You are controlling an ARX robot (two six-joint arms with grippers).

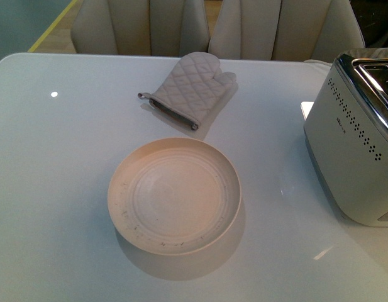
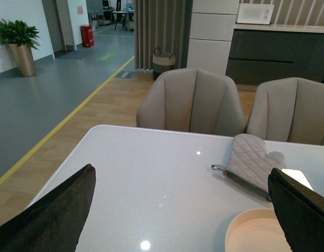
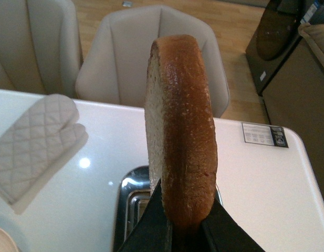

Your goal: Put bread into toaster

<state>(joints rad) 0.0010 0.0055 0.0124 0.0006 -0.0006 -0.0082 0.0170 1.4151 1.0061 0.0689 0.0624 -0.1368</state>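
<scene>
In the right wrist view my right gripper (image 3: 178, 223) is shut on the bread (image 3: 180, 136), a thick slice with a brown crust held on edge. Just behind it lies the chrome slotted top of the toaster (image 3: 131, 202). In the front view the white toaster (image 1: 354, 148) stands at the table's right edge, and neither arm shows there. In the left wrist view my left gripper (image 2: 185, 210) is open and empty above the table, its dark fingers (image 2: 56, 215) wide apart.
An empty cream plate (image 1: 175, 195) sits mid-table, also in the left wrist view (image 2: 253, 233). A grey quilted oven mitt (image 1: 190, 88) lies behind it. Beige chairs (image 1: 143, 25) stand along the far table edge. A label (image 3: 264, 134) is stuck near the table corner.
</scene>
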